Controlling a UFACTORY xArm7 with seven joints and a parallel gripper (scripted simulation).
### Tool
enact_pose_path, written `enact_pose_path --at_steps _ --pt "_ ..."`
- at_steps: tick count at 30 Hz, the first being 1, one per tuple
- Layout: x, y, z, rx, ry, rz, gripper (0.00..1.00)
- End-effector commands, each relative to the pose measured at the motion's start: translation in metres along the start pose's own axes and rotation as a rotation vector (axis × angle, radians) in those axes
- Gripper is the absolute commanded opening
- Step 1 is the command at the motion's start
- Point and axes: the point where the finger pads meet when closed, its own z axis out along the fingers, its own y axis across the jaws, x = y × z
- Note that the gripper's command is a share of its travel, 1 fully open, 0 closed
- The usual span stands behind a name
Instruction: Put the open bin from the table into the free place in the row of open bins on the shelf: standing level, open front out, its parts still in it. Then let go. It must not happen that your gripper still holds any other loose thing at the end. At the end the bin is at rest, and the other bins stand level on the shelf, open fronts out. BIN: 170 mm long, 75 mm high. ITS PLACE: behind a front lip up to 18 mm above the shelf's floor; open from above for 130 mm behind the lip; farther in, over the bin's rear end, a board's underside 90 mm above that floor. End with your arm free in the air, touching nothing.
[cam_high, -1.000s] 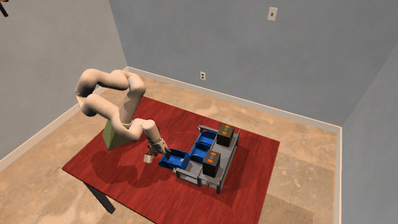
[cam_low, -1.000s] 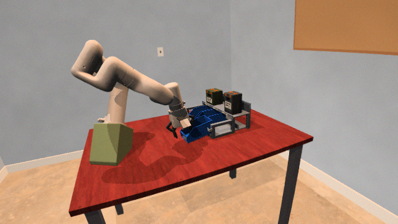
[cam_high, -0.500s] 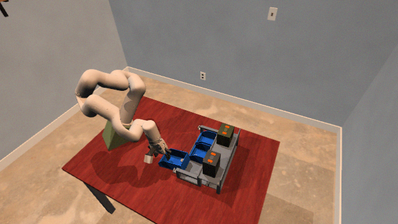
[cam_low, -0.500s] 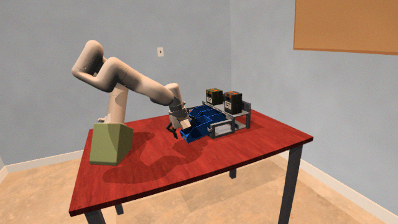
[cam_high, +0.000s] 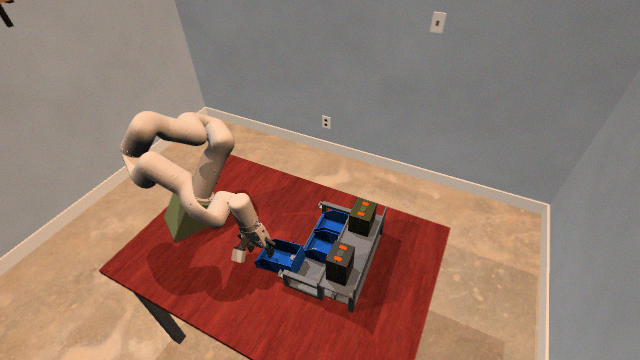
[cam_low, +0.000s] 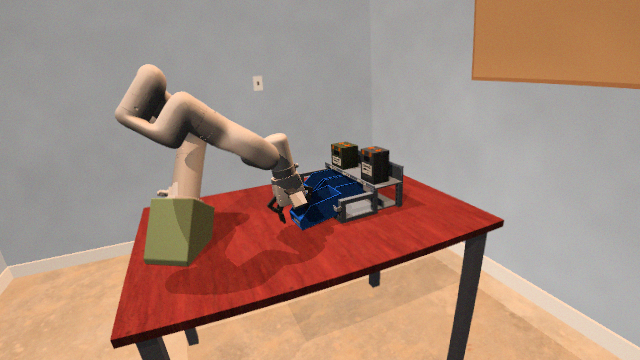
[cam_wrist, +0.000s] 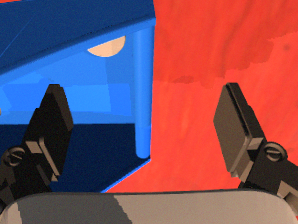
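The blue open bin (cam_high: 281, 259) (cam_low: 316, 209) (cam_wrist: 100, 100) is at the shelf's front, rear end toward the shelf; I cannot tell whether it touches the shelf or is tilted. A pale part (cam_wrist: 106, 46) shows inside. My gripper (cam_high: 254, 250) (cam_low: 295, 206) (cam_wrist: 143, 102) is open and holds nothing. In the wrist view one finger is over the bin and the other outside, over the table, with a bin edge between them. The grey shelf (cam_high: 300, 284) (cam_low: 342, 212) has a free place at its near end, beside two blue bins (cam_high: 334, 221) (cam_high: 321, 245).
Two dark boxes (cam_high: 363, 216) (cam_high: 340, 263) (cam_low: 344, 155) (cam_low: 375, 165) stand on the shelf's raised rear board. The shelf's side frame (cam_low: 357, 198) borders the free place. The shelf stands on the red table (cam_high: 225, 310) (cam_low: 400, 235). The arm's green base (cam_low: 167, 232) is at the other end.
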Motion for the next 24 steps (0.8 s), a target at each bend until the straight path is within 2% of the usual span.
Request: enact_pose_path --at_steps 1,2,24 --pt "0.0007 -0.0009 -0.0008 0.002 0.002 -0.001 1.00" --pt "0.0007 -0.0009 -0.0008 0.002 0.002 -0.001 0.00" --pt "0.0007 -0.0008 -0.0008 0.002 0.002 -0.001 0.00"
